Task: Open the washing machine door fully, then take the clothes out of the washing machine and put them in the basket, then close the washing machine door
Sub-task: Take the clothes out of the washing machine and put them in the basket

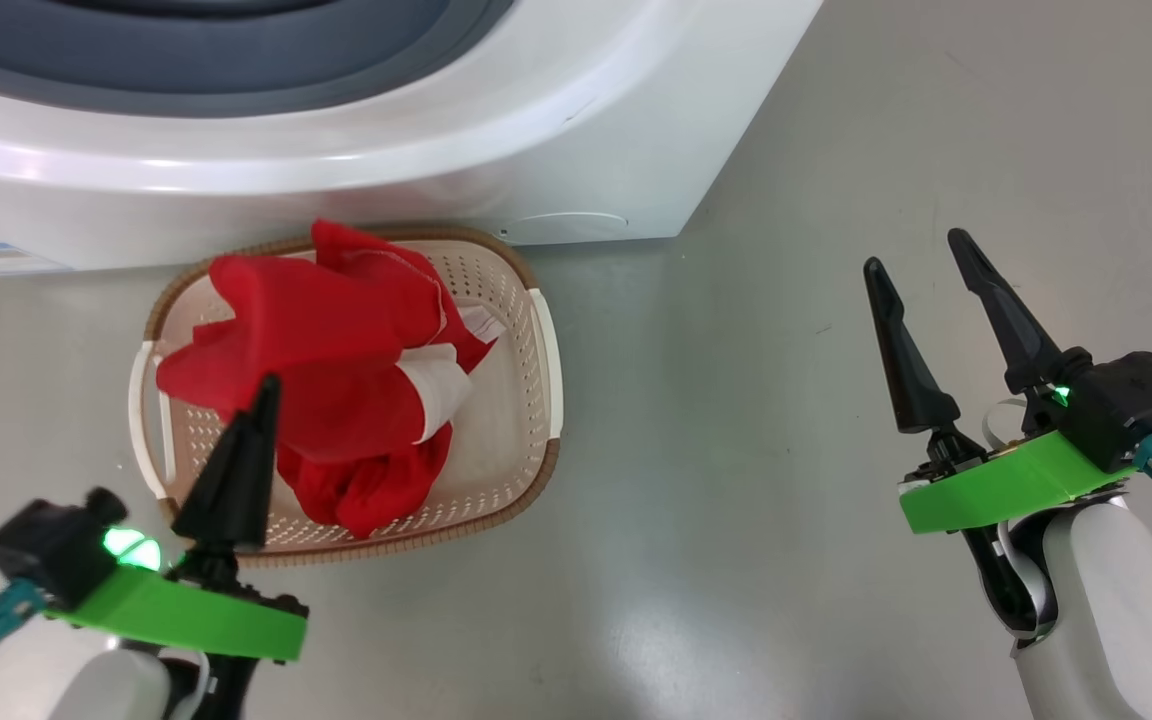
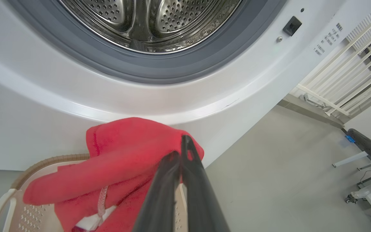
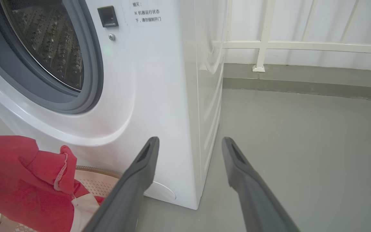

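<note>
Beyond the closed left gripper (image 1: 268, 384), clothes (image 1: 336, 340) lie in the basket (image 1: 511, 430).

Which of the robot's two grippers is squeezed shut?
The left gripper: its fingers are pressed together over the red clothes, while the right gripper has them wide apart.

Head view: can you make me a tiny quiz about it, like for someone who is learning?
1. True or false: the clothes lie in the basket.
2. The fingers of the left gripper are: A. spread wide; B. pressed together; C. wrapped around a handle.
3. What big white thing stands right behind the basket?
Key: 1 true; 2 B; 3 the washing machine.
</note>
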You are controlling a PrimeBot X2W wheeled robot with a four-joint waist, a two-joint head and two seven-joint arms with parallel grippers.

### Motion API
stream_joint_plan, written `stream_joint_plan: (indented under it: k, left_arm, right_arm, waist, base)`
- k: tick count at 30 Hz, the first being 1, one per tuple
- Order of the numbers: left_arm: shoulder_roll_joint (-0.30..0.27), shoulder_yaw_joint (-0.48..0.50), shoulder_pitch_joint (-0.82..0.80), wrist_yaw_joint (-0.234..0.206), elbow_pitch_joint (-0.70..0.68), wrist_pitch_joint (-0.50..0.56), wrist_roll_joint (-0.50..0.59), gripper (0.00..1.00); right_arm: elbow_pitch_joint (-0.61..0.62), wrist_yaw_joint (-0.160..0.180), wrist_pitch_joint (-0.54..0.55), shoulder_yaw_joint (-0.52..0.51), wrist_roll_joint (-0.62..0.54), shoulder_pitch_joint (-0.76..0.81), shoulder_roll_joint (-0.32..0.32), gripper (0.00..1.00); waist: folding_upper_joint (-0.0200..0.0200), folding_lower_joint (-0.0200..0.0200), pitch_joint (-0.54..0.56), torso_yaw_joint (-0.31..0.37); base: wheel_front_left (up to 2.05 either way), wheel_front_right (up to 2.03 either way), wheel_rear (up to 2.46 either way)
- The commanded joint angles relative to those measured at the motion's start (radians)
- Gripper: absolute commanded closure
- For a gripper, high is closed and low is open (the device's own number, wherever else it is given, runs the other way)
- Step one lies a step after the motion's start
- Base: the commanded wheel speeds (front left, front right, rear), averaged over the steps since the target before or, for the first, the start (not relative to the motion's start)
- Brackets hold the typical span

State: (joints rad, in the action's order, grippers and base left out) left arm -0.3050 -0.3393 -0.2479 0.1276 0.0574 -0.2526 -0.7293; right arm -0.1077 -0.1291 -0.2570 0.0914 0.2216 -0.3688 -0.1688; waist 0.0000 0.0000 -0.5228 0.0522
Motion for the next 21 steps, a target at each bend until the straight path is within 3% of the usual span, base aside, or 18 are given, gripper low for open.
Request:
stream_joint_plan:
  k: [1, 4, 8, 21]
  left_arm:
    - [-0.018, 0.018, -0.016, 0.003, 0.010, -0.009, 0.017, 1.00]
    - [-0.026, -0.010, -0.060, 0.003, 0.089, -0.009, 0.092, 1.00]
    - [-0.002, -0.032, -0.108, 0.003, 0.186, -0.009, 0.110, 1.00]
    - [0.041, -0.119, -0.335, 0.003, 0.643, -0.009, 0.109, 1.00]
  right_arm:
    - [0.025, -0.002, -0.005, 0.023, -0.002, 0.019, -0.003, 0.00]
    - [0.026, -0.002, -0.005, 0.026, -0.001, 0.013, -0.003, 0.00]
    - [0.027, -0.002, -0.005, 0.027, -0.002, 0.005, 0.001, 0.00]
    - [0.038, -0.002, -0.005, 0.034, -0.006, -0.025, 0.021, 0.00]
  waist:
    - [0.0000, 0.0000, -0.004, 0.001]
    - [0.0000, 0.0000, -0.015, 0.002]
    - [0.0000, 0.0000, -0.026, 0.005]
    - [0.0000, 0.0000, -0.084, 0.041]
  base:
    - [0.00, 0.00, 0.00]
    - [0.00, 0.00, 0.00]
    - [0.00, 0.00, 0.00]
    - [0.00, 0.00, 0.00]
